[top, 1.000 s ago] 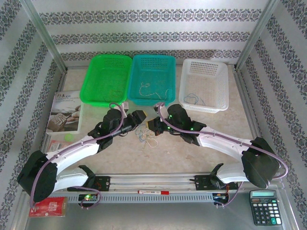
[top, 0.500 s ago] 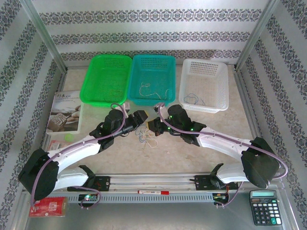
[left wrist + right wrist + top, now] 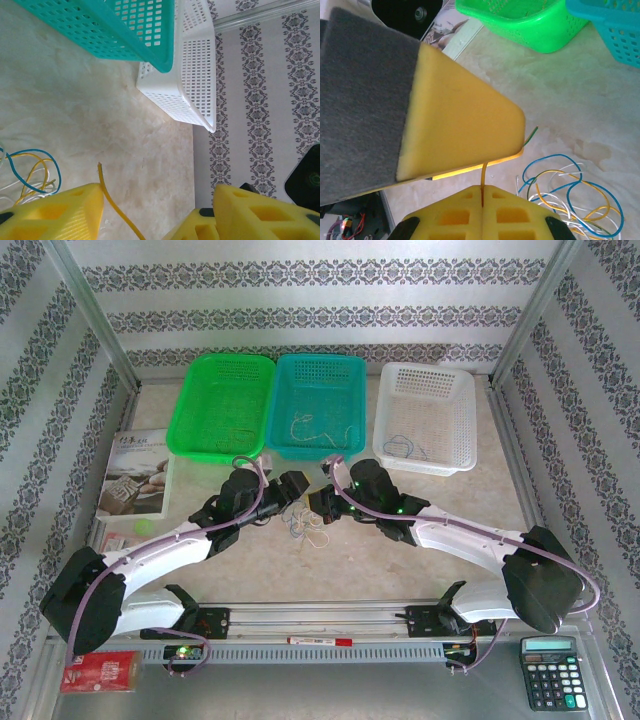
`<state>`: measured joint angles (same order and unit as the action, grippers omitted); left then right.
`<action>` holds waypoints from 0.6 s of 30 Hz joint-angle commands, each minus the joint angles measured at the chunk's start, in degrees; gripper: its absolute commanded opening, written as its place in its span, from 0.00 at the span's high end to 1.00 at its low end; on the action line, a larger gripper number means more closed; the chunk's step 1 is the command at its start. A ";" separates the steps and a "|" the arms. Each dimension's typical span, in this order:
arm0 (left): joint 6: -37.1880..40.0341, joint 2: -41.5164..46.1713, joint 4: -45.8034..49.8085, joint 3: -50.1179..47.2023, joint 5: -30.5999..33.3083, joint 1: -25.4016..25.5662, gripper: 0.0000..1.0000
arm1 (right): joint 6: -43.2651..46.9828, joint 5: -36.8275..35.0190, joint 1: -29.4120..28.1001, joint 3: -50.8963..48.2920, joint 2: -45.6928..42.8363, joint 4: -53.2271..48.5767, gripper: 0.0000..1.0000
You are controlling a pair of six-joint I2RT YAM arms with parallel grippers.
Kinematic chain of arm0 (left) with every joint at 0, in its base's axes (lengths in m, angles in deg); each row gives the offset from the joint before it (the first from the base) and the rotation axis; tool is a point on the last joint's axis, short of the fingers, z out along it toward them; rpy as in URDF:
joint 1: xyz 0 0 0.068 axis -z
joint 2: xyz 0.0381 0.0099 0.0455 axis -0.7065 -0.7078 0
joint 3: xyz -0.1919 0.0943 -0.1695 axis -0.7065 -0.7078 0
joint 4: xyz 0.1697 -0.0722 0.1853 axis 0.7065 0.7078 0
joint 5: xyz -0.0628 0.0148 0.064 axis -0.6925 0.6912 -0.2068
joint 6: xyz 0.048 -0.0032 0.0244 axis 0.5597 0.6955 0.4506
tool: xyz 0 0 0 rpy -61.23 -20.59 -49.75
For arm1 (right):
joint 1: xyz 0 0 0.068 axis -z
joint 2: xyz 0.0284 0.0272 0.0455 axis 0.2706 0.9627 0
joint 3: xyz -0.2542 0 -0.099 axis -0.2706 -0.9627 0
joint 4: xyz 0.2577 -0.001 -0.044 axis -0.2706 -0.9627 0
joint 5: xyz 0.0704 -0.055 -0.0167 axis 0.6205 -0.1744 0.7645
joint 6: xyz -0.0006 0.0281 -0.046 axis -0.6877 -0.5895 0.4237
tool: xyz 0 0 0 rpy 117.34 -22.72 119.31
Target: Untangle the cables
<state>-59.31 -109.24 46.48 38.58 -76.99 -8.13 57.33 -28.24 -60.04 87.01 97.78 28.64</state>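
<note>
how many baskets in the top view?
3, in a row at the back: green basket on the left, teal basket in the middle, white basket on the right. None seems hidden.

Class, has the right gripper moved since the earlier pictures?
No. The right gripper sits at the same spot below the teal basket, at its near rim, shut on a yellow cable.

Green basket (image 3: 215, 400), booklet (image 3: 135, 480), calculator (image 3: 550, 672)

Striped floral wallpaper (image 3: 320, 300) on walls; beige marbled tabletop (image 3: 350, 565); aluminium posts (image 3: 92, 310).
</note>
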 commanded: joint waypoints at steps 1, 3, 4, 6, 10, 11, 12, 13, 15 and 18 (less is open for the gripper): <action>-0.64 -0.04 -3.00 0.30 1.00 0.97 0.48 | 0.26 0.21 0.55 -0.63 -0.91 1.75 1.00; -0.66 -0.30 -3.21 0.53 1.04 0.98 0.52 | 0.19 0.32 0.44 -0.60 -1.01 1.86 1.00; -0.66 -0.33 -3.31 0.61 1.03 0.97 0.54 | 0.16 0.27 0.44 -0.74 -0.96 1.86 1.00; -0.62 -0.55 -3.61 0.66 1.02 1.06 0.58 | 0.10 0.25 0.39 -0.85 -1.07 2.00 1.00; -0.62 -0.88 -3.90 0.74 1.01 1.19 0.61 | 0.12 -0.05 0.44 -1.27 -1.55 2.32 1.00; -0.60 -1.09 -3.79 0.62 0.90 1.22 0.60 | 0.08 -0.10 0.40 -1.37 -1.59 2.36 1.00; -0.58 -1.15 -3.67 0.68 0.89 1.24 0.58 | 0.08 -0.18 0.46 -1.37 -1.67 2.35 1.00; -0.59 -1.19 -3.65 0.58 1.05 1.32 0.56 | 0.14 -0.20 0.48 -1.42 -1.77 2.48 1.00; -0.64 -1.51 -3.67 0.36 1.05 1.45 0.52 | 0.07 -0.12 0.42 -1.41 -1.85 2.45 1.00; -0.79 -1.89 -4.19 -0.14 1.01 1.50 0.52 | 0.12 -0.19 0.39 -1.46 -1.90 2.54 1.00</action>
<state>-59.34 -110.70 45.54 38.58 -76.86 -7.45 57.31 -28.24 -60.04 86.35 97.35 29.15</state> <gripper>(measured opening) 0.480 0.050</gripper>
